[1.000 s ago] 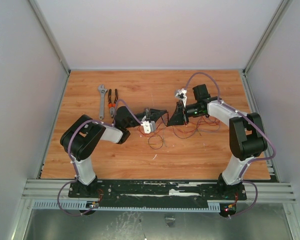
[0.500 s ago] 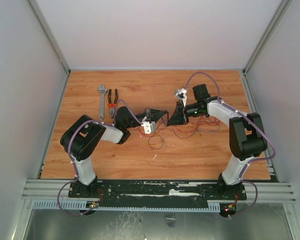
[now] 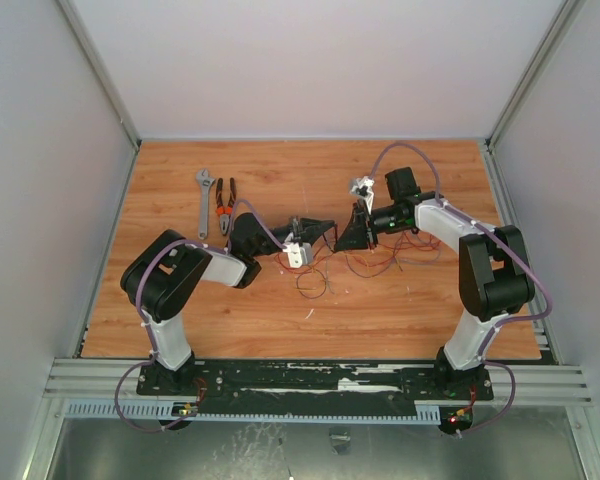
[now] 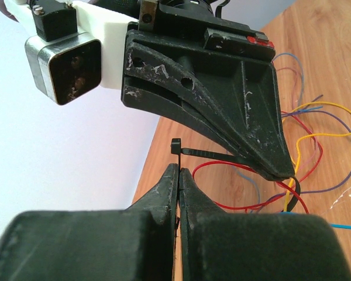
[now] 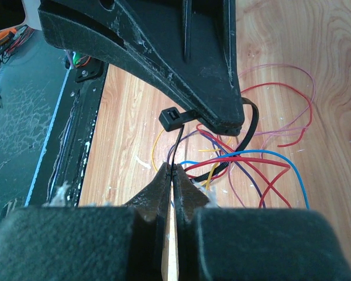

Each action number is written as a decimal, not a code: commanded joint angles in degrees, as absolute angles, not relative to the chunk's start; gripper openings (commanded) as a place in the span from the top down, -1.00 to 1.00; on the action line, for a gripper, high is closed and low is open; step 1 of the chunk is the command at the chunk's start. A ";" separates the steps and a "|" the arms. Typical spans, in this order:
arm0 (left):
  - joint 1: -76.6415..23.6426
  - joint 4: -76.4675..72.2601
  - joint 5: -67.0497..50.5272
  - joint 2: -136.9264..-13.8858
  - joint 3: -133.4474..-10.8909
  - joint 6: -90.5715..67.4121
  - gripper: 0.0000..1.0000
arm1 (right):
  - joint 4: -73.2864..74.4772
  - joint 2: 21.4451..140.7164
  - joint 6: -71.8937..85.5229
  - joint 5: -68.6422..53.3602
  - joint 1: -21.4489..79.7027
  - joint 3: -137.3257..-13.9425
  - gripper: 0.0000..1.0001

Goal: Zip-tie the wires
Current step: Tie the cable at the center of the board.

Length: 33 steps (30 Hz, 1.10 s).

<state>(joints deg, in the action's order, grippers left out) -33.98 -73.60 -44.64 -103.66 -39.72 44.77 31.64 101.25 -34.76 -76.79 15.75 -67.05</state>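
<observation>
Wires (image 5: pixel 263 159), thin looping red and coloured strands, lie on the wooden table (image 3: pixel 280 170). Above them the left gripper (image 4: pixel 179 172) and right gripper (image 5: pixel 173 170), both clamped tight, pinch the black plastic zip tie (image 5: pixel 171 119), arms reaching inward.

You find no legible text, label, brand name, number or sign in the top, left wrist or right wrist views. In the left wrist view, the small red patch (image 4: pixel 255 40) on the body of the right gripper (image 4: pixel 279 171) carries no characters that you can read.
</observation>
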 commanded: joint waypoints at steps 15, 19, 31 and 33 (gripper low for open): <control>-34.37 -76.20 -44.14 -103.18 -39.20 43.86 1.00 | 33.54 99.49 -37.95 -78.91 16.08 -66.95 1.00; -34.38 -76.20 -44.30 -103.06 -39.05 43.87 1.00 | 33.78 99.81 -38.14 -79.03 16.13 -67.35 1.00; -34.41 -76.38 -44.25 -102.89 -38.98 44.12 1.00 | 36.38 101.46 -39.37 -79.34 16.01 -69.08 1.00; -34.42 -76.45 -44.30 -102.88 -39.02 44.12 1.00 | 36.39 101.53 -39.37 -79.34 16.02 -69.08 1.00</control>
<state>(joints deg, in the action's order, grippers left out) -33.98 -74.06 -44.62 -103.66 -39.62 43.70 35.18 101.10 -38.09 -77.89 15.75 -67.24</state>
